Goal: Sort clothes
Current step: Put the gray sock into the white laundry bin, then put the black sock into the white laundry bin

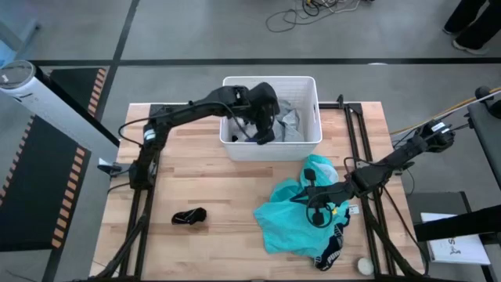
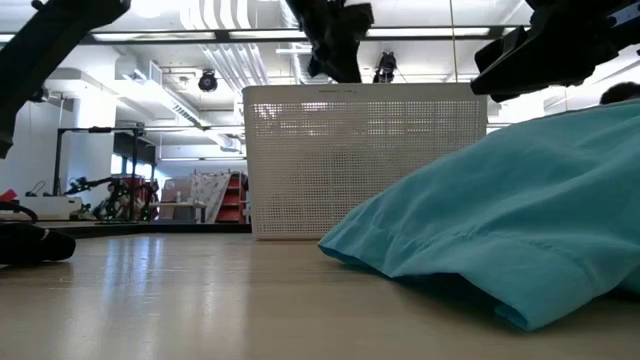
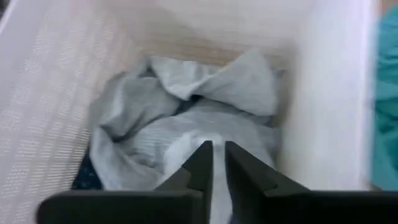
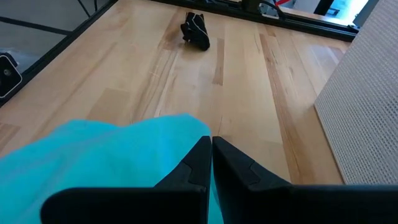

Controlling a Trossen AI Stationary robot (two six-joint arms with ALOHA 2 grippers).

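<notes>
Currently the left gripper (image 3: 212, 163) hangs over the basket (image 1: 307, 86) at the bench's far edge, fingers nearly together, empty, above the grey shirt (image 3: 186, 118). The right gripper (image 4: 210, 158) hovers, shut and empty, above the teal garment (image 1: 293, 211). Lift that straight up before traversing, so trailing fabric clears the basket wall. The black sock (image 1: 189, 216) lies towards the front left. The basket hides its lower contents

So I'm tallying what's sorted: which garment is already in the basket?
The grey shirt, crumpled inside the white basket under the left pincer. The teal garment and black sock lie on the table.
</notes>
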